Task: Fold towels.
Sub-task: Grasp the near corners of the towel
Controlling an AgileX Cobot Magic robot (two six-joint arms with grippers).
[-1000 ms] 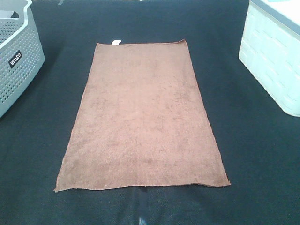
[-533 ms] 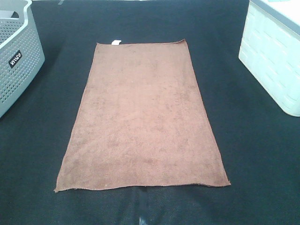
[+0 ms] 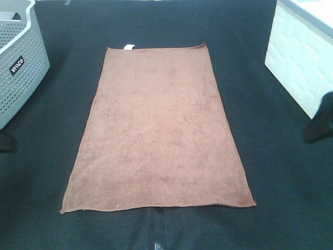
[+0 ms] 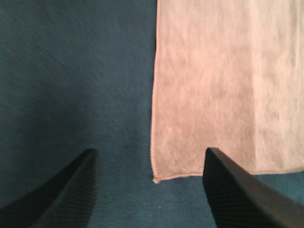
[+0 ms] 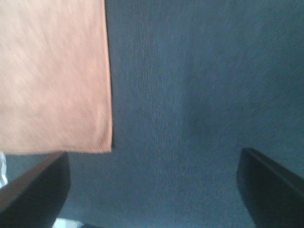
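The reddish-brown towel [image 3: 158,130] lies flat and unfolded on the black table, its small white tag [image 3: 129,47] at the far short edge. In the left wrist view my left gripper [image 4: 149,152] hangs open above the table, with a near corner of the towel [image 4: 199,95] lying between its two dark fingers [image 4: 71,190]. My right gripper [image 5: 154,153] is open too, over bare table beside the other near corner of the towel [image 5: 52,76]. Neither gripper touches the cloth. From above, only dark parts of the left arm [image 3: 5,141] and right arm [image 3: 320,121] show at the side edges.
A grey perforated basket [image 3: 21,62] stands at the far left. A white basket [image 3: 299,57] stands at the far right. The black table cover [image 3: 260,172] surrounds the towel on all sides.
Dark parts of both arms have come into the exterior view at its left and right edges. The towel has not moved.
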